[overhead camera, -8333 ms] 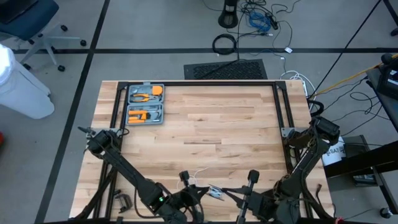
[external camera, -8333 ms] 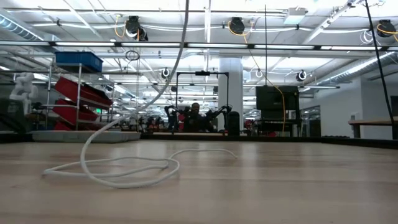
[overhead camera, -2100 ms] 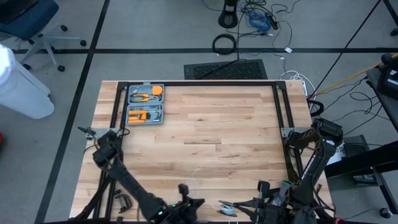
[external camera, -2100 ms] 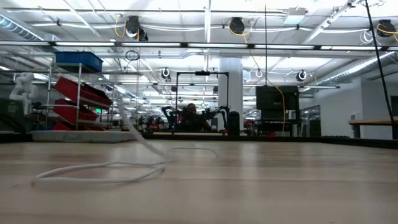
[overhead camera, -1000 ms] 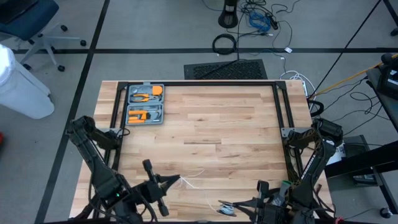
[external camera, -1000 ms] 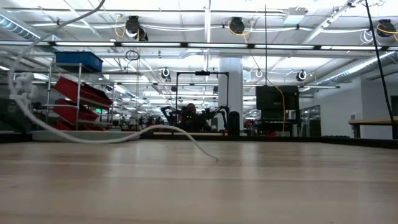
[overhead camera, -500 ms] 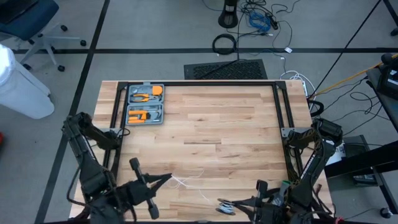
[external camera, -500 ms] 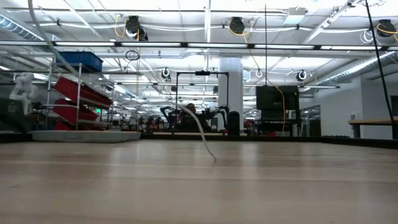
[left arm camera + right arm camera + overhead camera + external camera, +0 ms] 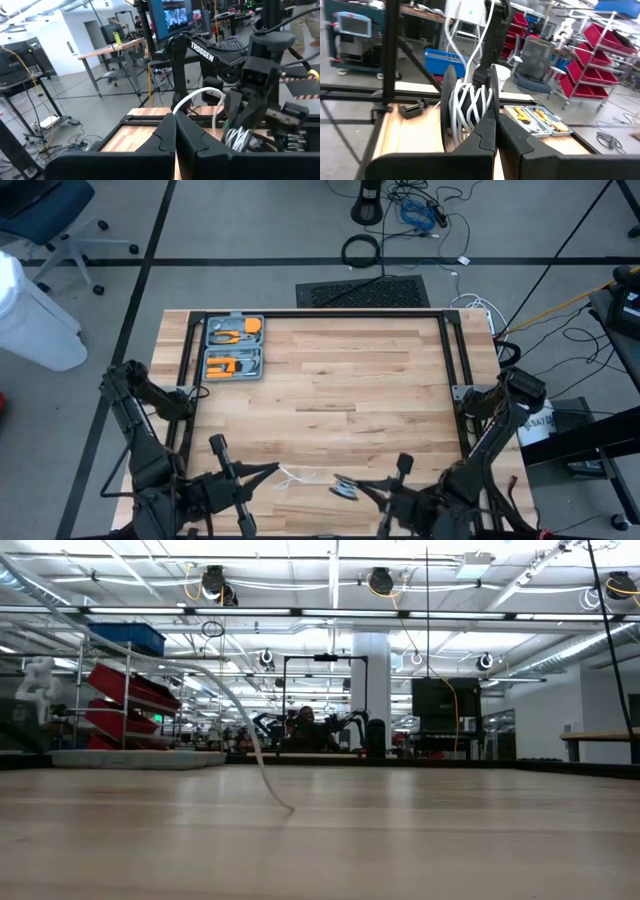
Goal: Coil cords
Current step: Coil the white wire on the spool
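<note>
A grey tool case is seen lying open at the far left corner of the wooden table, its two halves side by side. Orange-handled tools, pliers among them, are laid in moulded recesses in both halves; the same case is caught past the reel in the right wrist view.

Well apart from the case, toward the near edge of the table, the left gripper is held with its fingers clenched on the white cord. In the left wrist view the cord is seen coming out from between the shut tips of that gripper and arching over to the other arm.

The right gripper is placed further from the case, near the middle of the near edge, facing the left gripper. Its jaws are closed on the small disc-shaped reel, which is held on edge. In the right wrist view the reel is shown with several turns of white cord wound between its two dark discs, pinched by the gripper.

In the low view a loose length of cord is seen drooping from above, its end touching the tabletop.
</note>
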Controlling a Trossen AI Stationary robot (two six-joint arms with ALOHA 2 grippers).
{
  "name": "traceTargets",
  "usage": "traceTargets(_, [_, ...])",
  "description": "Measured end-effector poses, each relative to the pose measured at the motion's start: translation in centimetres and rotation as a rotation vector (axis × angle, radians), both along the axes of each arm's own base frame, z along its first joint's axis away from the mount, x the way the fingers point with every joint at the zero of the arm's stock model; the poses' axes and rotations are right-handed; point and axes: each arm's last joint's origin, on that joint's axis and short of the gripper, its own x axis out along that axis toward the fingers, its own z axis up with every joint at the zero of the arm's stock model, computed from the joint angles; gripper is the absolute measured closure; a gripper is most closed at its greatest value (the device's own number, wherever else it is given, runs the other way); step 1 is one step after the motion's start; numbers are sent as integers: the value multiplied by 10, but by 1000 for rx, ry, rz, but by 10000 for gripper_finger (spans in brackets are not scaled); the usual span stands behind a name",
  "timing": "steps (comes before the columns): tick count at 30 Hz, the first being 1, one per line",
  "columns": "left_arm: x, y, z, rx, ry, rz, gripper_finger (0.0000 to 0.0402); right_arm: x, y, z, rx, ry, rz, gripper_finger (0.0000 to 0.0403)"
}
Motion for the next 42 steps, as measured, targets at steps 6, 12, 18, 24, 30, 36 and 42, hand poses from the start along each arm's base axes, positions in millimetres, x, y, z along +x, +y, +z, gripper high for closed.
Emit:
traceTargets(6, [13,9,3,-30,-22,7,401,17,-16,-2,33,-4,-53,403])
traceTargets(12, [26,21,13,-42,-68,23,401,28,-24,-9,46,16,-71,403])
traceTargets(18, [40,24,11,-79,-96,-79,401,38,-33,-12,64,6,-122,403])
traceTargets(24, [60,15,-8,-103,-88,-143,401,43,-42,-12,107,-34,-209,403])
traceTargets(30, [79,-2,-35,-109,-71,-201,401,44,-44,-12,129,-51,-228,403])
traceTargets(36, [95,-19,-67,-135,-27,-247,401,42,-40,-9,141,-65,-217,403])
traceTargets(42, [107,-32,-97,-144,19,-242,401,36,-33,-5,137,-74,-189,403])
